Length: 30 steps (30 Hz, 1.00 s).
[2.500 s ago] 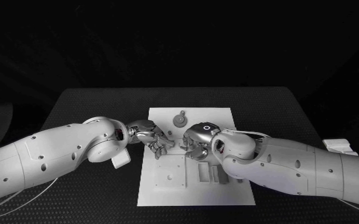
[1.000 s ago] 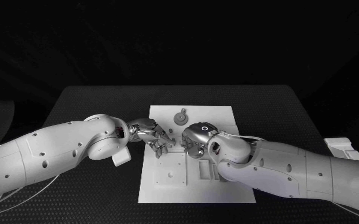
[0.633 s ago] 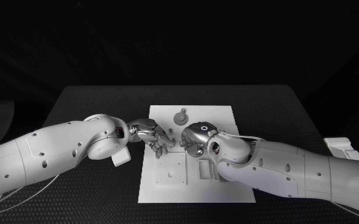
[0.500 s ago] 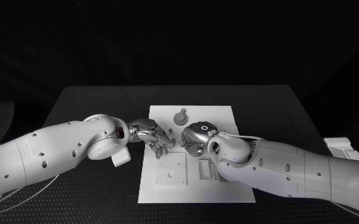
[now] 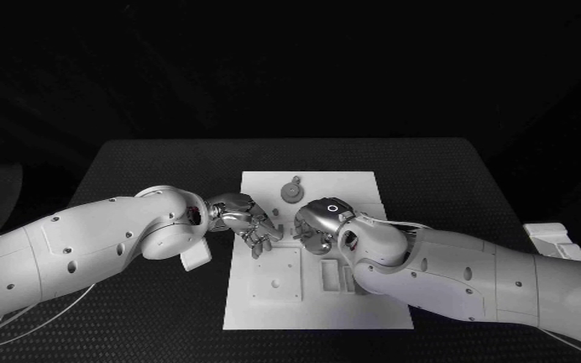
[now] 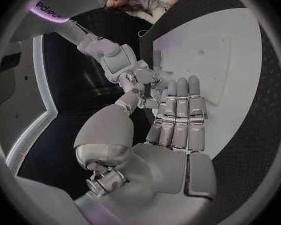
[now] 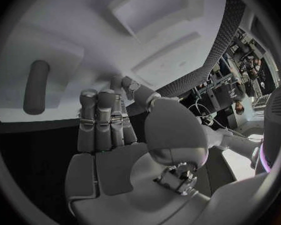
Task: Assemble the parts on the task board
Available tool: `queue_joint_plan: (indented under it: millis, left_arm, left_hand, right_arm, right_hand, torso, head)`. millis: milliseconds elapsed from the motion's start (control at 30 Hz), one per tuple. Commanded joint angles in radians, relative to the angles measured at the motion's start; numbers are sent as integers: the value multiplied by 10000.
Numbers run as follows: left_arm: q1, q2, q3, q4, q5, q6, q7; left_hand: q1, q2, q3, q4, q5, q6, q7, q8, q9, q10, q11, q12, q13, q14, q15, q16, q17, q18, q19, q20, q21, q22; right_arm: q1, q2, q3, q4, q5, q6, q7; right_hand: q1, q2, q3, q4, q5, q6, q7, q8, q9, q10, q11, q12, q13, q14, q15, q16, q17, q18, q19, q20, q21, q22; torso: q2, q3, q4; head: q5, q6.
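White task board (image 5: 317, 296), silver hands close together

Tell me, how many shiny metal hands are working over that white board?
2: the left hand and the right hand meet, fingers nearly touching, above the middle of the task board.

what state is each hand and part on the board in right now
left hand: over the task board, fingers straight and together, holds nothing visible
right hand: over the board's middle, fingers curled, nothing visibly held
round grey part: lying flat on the board, untouched
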<state>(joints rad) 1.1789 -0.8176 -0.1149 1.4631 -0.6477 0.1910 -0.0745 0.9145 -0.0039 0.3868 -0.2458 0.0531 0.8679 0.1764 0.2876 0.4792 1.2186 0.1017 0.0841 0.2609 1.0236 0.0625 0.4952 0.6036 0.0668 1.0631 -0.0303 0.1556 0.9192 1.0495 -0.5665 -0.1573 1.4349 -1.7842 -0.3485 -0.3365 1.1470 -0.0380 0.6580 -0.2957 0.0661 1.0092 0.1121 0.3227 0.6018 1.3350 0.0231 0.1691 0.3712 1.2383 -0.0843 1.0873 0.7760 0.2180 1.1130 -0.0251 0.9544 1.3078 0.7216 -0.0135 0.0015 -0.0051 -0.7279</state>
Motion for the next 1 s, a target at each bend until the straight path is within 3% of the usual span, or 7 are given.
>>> queue_joint_plan:
  millis: [33, 167, 300, 800, 1000]
  left_arm:
    - [1, 9, 2, 39, -4, 15, 39]
    - [1, 3, 0, 39, -4, -62, 7]
    - [1, -2, -3, 57, 113, -288, -92]
    - [1, 19, -50, 244, 1023, -1341, -765]
    - [1, 50, -68, 223, 1415, -1556, -813]
  left_hand:
    - [80, 24, -1, -72, -19, -13, -5, 33, -11, -33, 17, -48, 11, 45, 27, -38, 17, 77, -9, -26, 26, -9]
    - [75, 24, -3, -77, -19, -15, -4, 32, -13, -34, 18, -50, 13, 46, 28, -43, 22, 76, -10, -25, 25, -10]
    - [67, 31, -5, -79, -18, -18, -2, 31, -15, -34, 19, -51, 16, 48, 29, -49, 27, 75, -9, -25, 25, -11]
    - [-19, 91, -11, -151, -17, -229, 93, -76, -90, -55, 30, -75, 51, 62, 38, -146, 112, 71, -15, -18, 13, -28]
    - [-477, 90, -101, 143, -26, -374, 152, -134, -143, -89, 42, -100, 80, 66, 47, -250, 194, 74, -38, -12, -17, -62]
  right_arm:
    - [-17, -117, -8, 107, -104, -268, 115]
    - [-15, -281, 17, 314, -73, -355, 142]
    - [-2, -493, 150, 626, -71, -406, 156]
    - [491, -1221, 481, 1970, 64, -499, 128]
    - [663, -1411, 525, 2455, 89, -483, 107]
  right_hand:
    - [90, -44, 26, 24, 19, 99, 8, 48, 67, 106, 0, 46, 19, 54, -23, 56, 26, 438, 28, -47, 77, 219]
    - [90, -56, 21, 24, 20, 129, -3, 56, 80, 141, -16, 57, 32, 82, -38, 72, 42, 438, 51, -61, 106, 219]
    - [92, -70, 20, 25, 20, 156, -14, 64, 92, 173, -29, 66, 44, 104, -51, 85, 56, 438, 69, -74, 132, 218]
    - [94, -95, 23, 27, 21, 200, -31, 73, 110, 223, -49, 77, 62, 137, -72, 103, 80, 438, 94, -96, 170, 216]
    - [93, -98, 24, 27, 22, 205, -33, 74, 112, 227, -51, 77, 63, 140, -74, 104, 82, 438, 97, -98, 174, 215]
  torso:
    - [-1, 3, 2]
    - [0, 1, 0]
    - [-7, -6, -10]
    - [-3, -1, -11]
    - [-11, -3, -14]
  head:
    - [-1, 12]
    - [-1, 16]
    - [-5, 38]
    - [4, 152]
    - [9, 193]
